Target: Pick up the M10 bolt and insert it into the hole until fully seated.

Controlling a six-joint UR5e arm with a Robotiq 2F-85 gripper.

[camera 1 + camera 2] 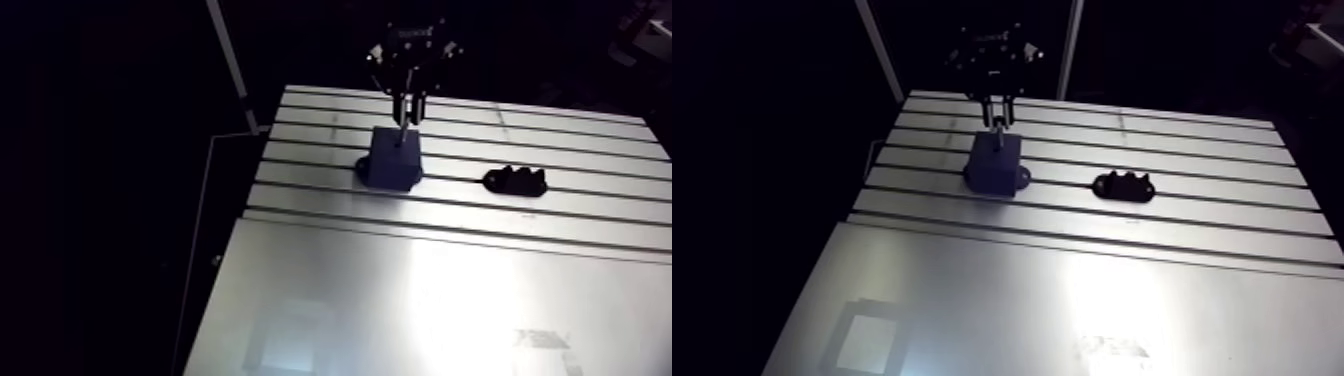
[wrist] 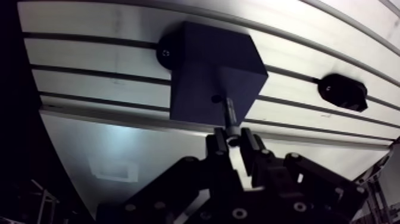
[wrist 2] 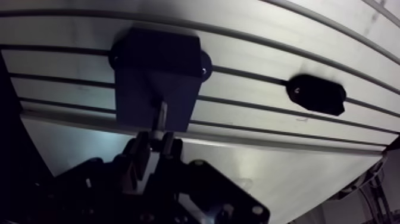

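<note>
Currently the pincer (image 2: pixel 232 138) is clamped on the upper end of the M10 bolt (image 2: pixel 228 113), held upright over the dark block (image 2: pixel 208 65) on the slotted desk (image 2: pixel 89 89). The bolt's tip sits close by the hole (image 2: pixel 215 99); whether it has entered cannot be told. In the arm view a small black piece (image 1: pixel 516 182) lies at the block's three o'clock, well apart.

In the arm view: set high, looks down and across the slotted aluminium desk (image 1: pixel 450 300) from a distance, facing the black two-fingered claw (image 1: pixel 409 115) over the dark square block (image 1: pixel 392 160). In the wrist view: sits just behind the claw, looks steeply down, close enough to show the thin silver metal bolt (image 2: pixel 229 113) between its fingers. Shared: block, low black lumpy piece (image 2: pixel 342 92), desk slots.
</note>
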